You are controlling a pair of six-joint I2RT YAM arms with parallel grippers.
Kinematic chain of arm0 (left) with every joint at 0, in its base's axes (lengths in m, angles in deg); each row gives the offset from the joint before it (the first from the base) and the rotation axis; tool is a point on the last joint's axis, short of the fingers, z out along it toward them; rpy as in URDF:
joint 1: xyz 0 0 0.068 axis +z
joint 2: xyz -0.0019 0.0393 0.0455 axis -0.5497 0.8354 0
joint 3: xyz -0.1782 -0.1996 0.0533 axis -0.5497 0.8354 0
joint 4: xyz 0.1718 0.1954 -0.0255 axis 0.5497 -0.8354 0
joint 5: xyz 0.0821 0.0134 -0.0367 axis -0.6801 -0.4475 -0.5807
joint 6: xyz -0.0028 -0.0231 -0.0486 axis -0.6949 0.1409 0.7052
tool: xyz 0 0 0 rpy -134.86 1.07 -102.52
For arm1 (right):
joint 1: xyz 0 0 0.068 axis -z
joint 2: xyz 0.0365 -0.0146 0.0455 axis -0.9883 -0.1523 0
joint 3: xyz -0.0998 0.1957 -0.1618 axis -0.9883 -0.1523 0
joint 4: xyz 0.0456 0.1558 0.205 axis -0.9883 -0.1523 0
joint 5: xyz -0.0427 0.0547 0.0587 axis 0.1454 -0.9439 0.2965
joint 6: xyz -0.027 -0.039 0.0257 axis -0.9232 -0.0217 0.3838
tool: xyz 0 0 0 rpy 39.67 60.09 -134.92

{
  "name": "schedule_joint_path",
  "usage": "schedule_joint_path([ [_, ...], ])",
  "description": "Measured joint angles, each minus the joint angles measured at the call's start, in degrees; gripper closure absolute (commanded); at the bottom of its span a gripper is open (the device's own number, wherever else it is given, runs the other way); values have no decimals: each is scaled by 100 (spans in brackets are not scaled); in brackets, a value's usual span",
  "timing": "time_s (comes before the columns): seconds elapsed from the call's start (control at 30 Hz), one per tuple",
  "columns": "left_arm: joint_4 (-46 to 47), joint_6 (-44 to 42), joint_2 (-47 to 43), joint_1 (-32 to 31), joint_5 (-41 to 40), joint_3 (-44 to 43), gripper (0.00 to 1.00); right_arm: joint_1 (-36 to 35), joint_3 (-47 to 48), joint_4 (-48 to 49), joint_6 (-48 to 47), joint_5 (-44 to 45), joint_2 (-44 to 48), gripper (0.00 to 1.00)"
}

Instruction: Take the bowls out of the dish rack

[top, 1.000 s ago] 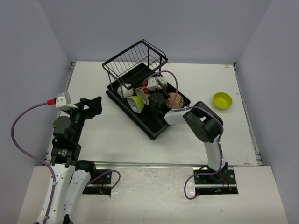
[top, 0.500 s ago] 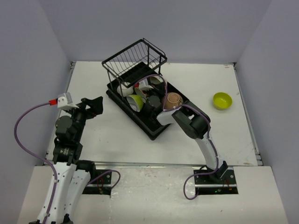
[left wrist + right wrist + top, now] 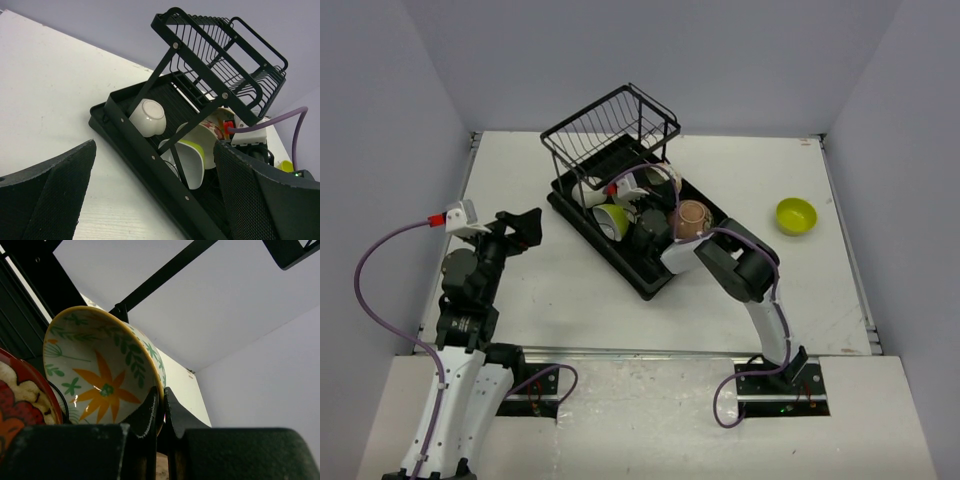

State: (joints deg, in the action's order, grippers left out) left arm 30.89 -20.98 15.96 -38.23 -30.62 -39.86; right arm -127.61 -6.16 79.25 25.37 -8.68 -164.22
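Right end effector [image 3: 161, 407] is clamped on the rim of the floral bowl [image 3: 100, 375], inside the dish rack [image 3: 620, 265] at frame centre, next to a red-patterned bowl [image 3: 22, 405]. Left end effector [image 3: 523, 226] hangs with fingers wide apart, left of the rack, touching nothing. One lime-green bowl [image 3: 796, 215] sits on the surface [image 3: 570, 300] at right. A second green bowl [image 3: 613, 220] leans in the rack.

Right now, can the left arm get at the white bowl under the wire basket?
Probably yes: the left gripper is open and faces the white bowl. Only the rim and slanted struts of the dish rack stand between.
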Motion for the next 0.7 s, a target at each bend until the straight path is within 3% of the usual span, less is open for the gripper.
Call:
schedule_joint_path([
  [0.23, -11, -4, -28, 0, -2, 0, 1, 15, -455, -404, 157, 15, 531, 100],
  [0.7, -46, -15, -81, 0, -55, 0, 0, 68, -149, -844, 358, -13, 516, 100],
])
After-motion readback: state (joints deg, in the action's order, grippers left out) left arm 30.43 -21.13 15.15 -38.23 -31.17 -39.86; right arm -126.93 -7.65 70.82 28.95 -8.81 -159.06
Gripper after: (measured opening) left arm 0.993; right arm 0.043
